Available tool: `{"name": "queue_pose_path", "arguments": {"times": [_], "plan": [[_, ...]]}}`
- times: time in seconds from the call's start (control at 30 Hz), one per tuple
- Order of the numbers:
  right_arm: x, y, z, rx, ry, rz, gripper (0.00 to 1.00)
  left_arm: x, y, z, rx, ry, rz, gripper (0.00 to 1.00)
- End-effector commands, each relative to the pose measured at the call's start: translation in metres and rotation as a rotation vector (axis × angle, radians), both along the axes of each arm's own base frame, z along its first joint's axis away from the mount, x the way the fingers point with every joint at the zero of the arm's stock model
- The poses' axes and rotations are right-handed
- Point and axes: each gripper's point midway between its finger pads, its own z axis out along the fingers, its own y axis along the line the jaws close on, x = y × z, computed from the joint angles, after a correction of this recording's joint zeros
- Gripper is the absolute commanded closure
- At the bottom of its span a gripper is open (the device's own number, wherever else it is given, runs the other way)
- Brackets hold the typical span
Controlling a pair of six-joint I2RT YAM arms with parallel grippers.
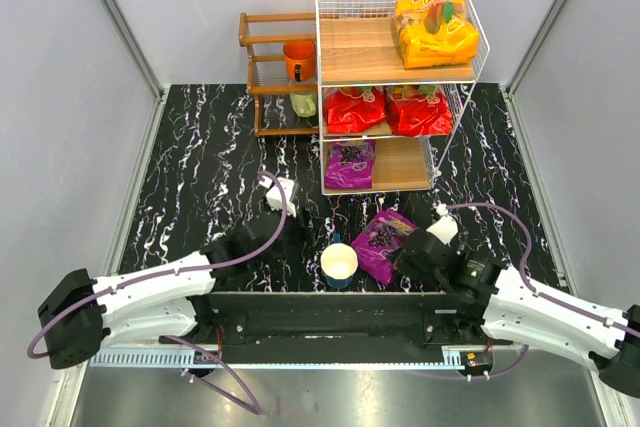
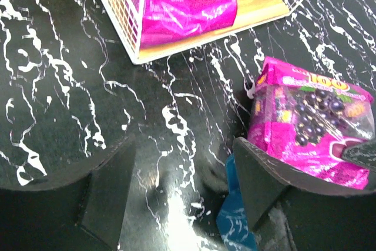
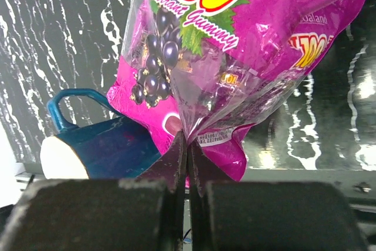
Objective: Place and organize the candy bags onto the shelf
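Right gripper is closed tight on a fold of film at the side of the loose purple candy bag, with only a thin strip of film between the pads. I judge the pouch light, limp and glossy. It will sag and swing from this pinch, and the film may slide out. The loose sweets inside will shift its weight. I cannot tell whether the bag has left the table. Its near corner overlaps the blue cup, which lies at 9 o'clock of the gripper.

Right arm reaches low from the near edge towards 10 o'clock, wrist roughly level.

Left gripper stands wide open and holds nothing. It hovers over bare tabletop at 10 o'clock of the cup, forearm low and pointed towards 1 o'clock.

Farther out, at 12 o'clock, is the shelf. Its bottom tier carries one purple bag on the left, with bare board at its 3 o'clock. The middle tier holds two red bags and the top tier the orange-yellow bag.
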Motion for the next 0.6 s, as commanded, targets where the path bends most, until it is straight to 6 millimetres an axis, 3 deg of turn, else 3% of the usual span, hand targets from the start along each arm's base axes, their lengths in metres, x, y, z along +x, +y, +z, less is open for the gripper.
{"name": "queue_pose_path", "arguments": {"times": [0.0, 0.2, 0.33, 0.53, 0.57], "plan": [[0.001, -0.023, 0.007, -0.096, -0.067, 0.006, 1.00, 0.010, -0.030, 0.041, -0.071, -0.068, -0.147, 0.30], [0.001, -0.026, 0.003, -0.201, -0.074, 0.086, 1.00, 0.022, -0.050, 0.057, -0.055, -0.100, -0.302, 0.30], [0.011, -0.034, 0.001, -0.255, -0.090, 0.052, 1.00, 0.026, -0.064, 0.063, -0.066, -0.094, -0.393, 0.28], [0.028, -0.035, 0.001, -0.209, -0.109, 0.044, 1.00, 0.030, -0.088, 0.054, -0.098, -0.046, -0.487, 0.25], [0.040, -0.037, 0.002, -0.197, -0.127, 0.025, 1.00, 0.029, -0.095, 0.048, -0.099, -0.028, -0.511, 0.25]]}}
